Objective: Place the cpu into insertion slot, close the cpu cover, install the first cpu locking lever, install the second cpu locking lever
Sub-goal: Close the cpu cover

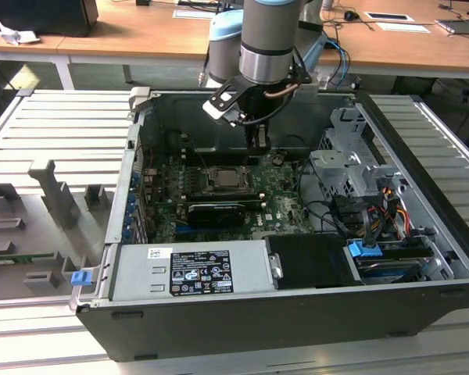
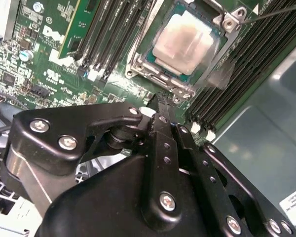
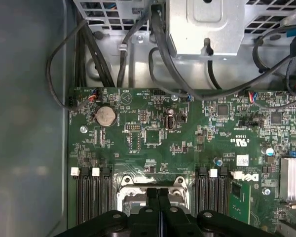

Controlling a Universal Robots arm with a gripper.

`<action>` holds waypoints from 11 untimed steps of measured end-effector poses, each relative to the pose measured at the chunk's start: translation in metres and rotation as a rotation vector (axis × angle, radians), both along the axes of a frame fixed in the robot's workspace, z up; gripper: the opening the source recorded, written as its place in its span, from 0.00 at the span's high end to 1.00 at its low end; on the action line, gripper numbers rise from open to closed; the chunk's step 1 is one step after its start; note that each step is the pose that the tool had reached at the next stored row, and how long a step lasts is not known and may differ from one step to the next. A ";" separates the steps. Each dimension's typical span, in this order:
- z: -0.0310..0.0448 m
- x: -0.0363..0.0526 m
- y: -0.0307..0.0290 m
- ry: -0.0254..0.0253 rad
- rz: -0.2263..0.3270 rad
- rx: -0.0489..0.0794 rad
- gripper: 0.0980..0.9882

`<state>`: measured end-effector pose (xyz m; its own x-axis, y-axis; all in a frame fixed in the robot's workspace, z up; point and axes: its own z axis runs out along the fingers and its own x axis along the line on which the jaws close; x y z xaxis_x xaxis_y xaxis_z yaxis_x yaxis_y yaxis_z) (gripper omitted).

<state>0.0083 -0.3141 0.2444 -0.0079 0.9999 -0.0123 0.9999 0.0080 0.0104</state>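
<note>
- Exterior view: the arm (image 1: 266, 39), a smooth grey metal cylinder with blue joint caps, comes down almost upright into the open black computer case (image 1: 297, 312).
- The gripper (image 1: 258, 141) hangs low over the green motherboard (image 1: 285, 195), at the far edge of the insertion slot (image 1: 209, 181).
- The cpu (image 1: 229, 178), a small pale square, lies flat in that slot. A grey sheet-metal power supply (image 1: 191, 269) sits nearer the camera.
- Second wrist view: the gripper (image 2: 158, 98) is matte black, built of flat linked bars fastened with bright screw heads.
- Its fingers (image 2: 163, 143) are narrow bars clenched together with nothing between them. The tip stands just beside a corner of the socket; contact cannot be told.
- The cpu (image 2: 187, 39) shows a dull silvery-beige face with rounded corners and is seated in the socket.
- The cpu cover (image 2: 160, 74), a thin silver-grey frame, lies down around the chip, whose face shows through the window.
- Long black memory slots (image 2: 113, 29) run on both sides, and a thin wire rod (image 2: 276, 11) reaches away from one socket corner.
- First wrist view: the gripper (image 3: 158, 191) points down at the insertion slot (image 3: 122, 195), whose silver rim shows on either side of it.
- The two fingers (image 3: 152, 200) meet along a thin seam, closed on nothing.
- Beyond them lie a round shiny coin cell (image 3: 105, 115), black cables (image 3: 89, 49) and a perforated grey metal cage (image 3: 207, 24).
</note>
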 end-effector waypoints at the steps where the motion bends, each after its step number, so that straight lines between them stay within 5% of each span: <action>1: -0.0011 -0.0015 0.0000 -0.0003 0.000 -0.002 0.99; 7: -0.0093 -0.0069 0.0004 -0.0003 0.000 -0.007 0.99; 11: -0.0112 -0.0184 0.0004 -0.0006 0.005 -0.007 0.99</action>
